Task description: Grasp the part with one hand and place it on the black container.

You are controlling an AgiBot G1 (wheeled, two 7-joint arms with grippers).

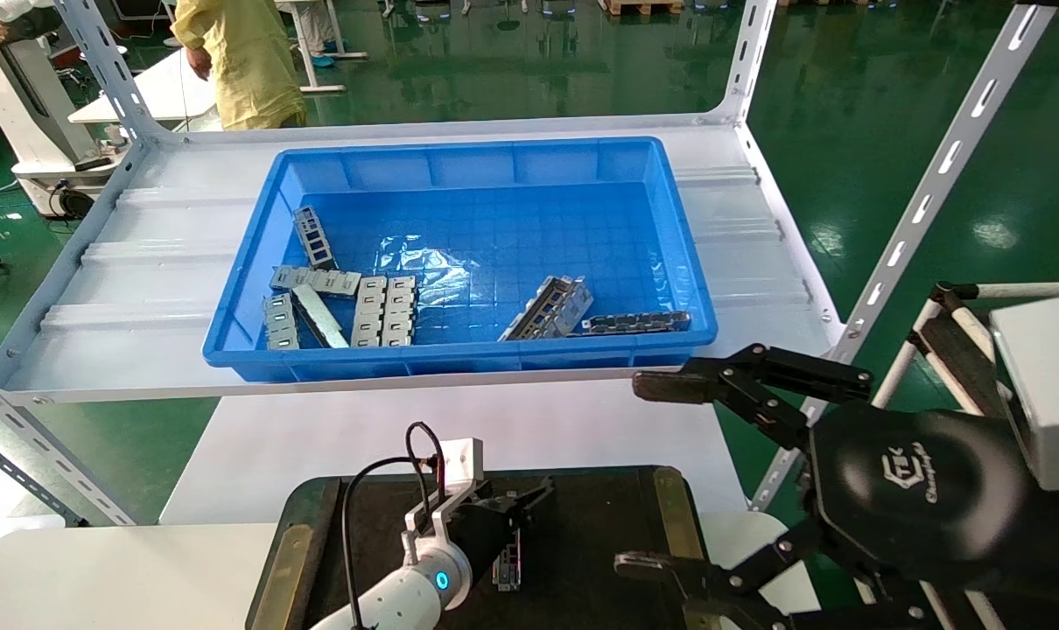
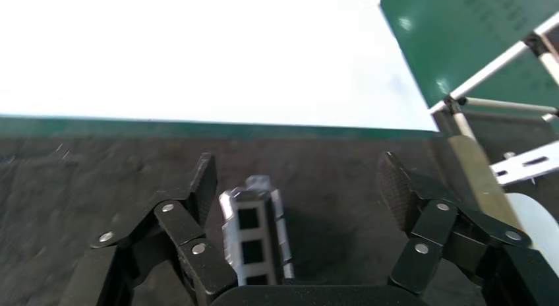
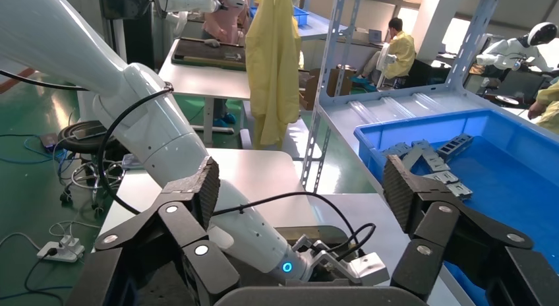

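The part point(image 2: 254, 237), a narrow silver channel strip with rectangular cutouts, lies on the black container point(image 2: 92, 174) between my left gripper's open fingers, close beside one finger point(image 2: 203, 181). My left gripper point(image 2: 296, 181) is open and low over the felt. In the head view the left gripper point(image 1: 516, 534) is over the black container point(image 1: 591, 525) at the bottom centre, with the part point(image 1: 508, 567) under it. My right gripper point(image 1: 639, 475) is open and empty, held up at the right, beside the container's right side. It faces the left arm in its own view point(image 3: 300, 187).
A blue bin point(image 1: 459, 360) on the white shelf behind holds several silver plates point(image 1: 385, 311), channel pieces point(image 1: 549, 308) and a dark chain-like strip point(image 1: 636, 323). Slotted shelf uprights point(image 1: 932, 188) stand at the right. A person in yellow point(image 1: 245, 61) stands far back left.
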